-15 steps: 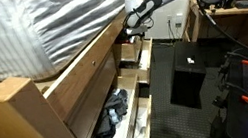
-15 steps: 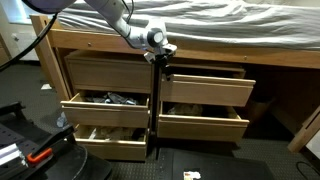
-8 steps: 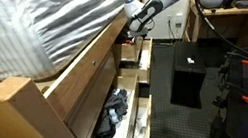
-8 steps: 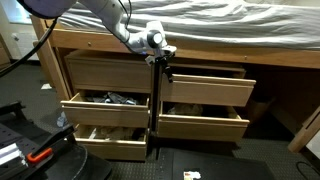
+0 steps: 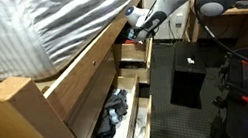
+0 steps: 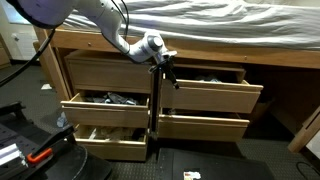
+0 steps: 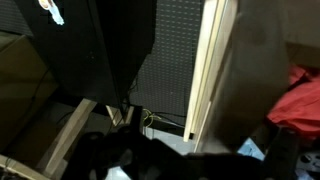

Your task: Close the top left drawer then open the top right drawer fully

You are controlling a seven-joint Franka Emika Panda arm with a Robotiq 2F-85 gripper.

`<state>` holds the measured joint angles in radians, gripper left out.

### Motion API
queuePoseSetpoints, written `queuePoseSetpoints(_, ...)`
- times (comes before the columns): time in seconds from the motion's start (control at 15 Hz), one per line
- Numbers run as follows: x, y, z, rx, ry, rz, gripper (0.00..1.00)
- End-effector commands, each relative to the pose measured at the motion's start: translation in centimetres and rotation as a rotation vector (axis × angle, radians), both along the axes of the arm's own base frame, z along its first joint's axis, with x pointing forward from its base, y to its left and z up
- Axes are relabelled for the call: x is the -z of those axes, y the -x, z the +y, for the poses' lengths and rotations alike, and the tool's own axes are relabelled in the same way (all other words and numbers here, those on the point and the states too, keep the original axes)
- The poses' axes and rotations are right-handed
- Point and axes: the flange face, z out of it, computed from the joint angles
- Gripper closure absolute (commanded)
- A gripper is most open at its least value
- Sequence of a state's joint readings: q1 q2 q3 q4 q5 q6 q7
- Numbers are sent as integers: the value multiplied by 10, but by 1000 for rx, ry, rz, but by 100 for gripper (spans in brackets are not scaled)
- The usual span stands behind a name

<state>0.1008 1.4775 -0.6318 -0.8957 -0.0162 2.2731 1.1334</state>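
The top left drawer sits flush and closed under the bed; it also shows in an exterior view. The top right drawer stands partly pulled out, with red and dark things inside; it also shows in an exterior view. My gripper is at the left end of that drawer's front and is open at its top edge; it also shows in an exterior view. In the wrist view the drawer's pale wood edge and a red cloth show. The fingers are a dark blur.
The lower left drawers stand open, with dark clothes inside. The lower right drawer is partly open. Striped bedding hangs over the frame. A black box and cables lie on the floor.
The top right drawer has come out further, and my gripper has moved outward with it. The top left drawer has stayed closed.
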Motion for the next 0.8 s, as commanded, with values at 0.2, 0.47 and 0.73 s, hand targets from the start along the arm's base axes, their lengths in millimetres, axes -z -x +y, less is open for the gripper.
queuePoseSetpoints(0.2,10,18,-12,84,101,60,0)
queuePoseSetpoints(0.47,3,13,-8,90,95,10,0)
queuePoseSetpoints(0.73,-20,1,6,119,133,-206,0)
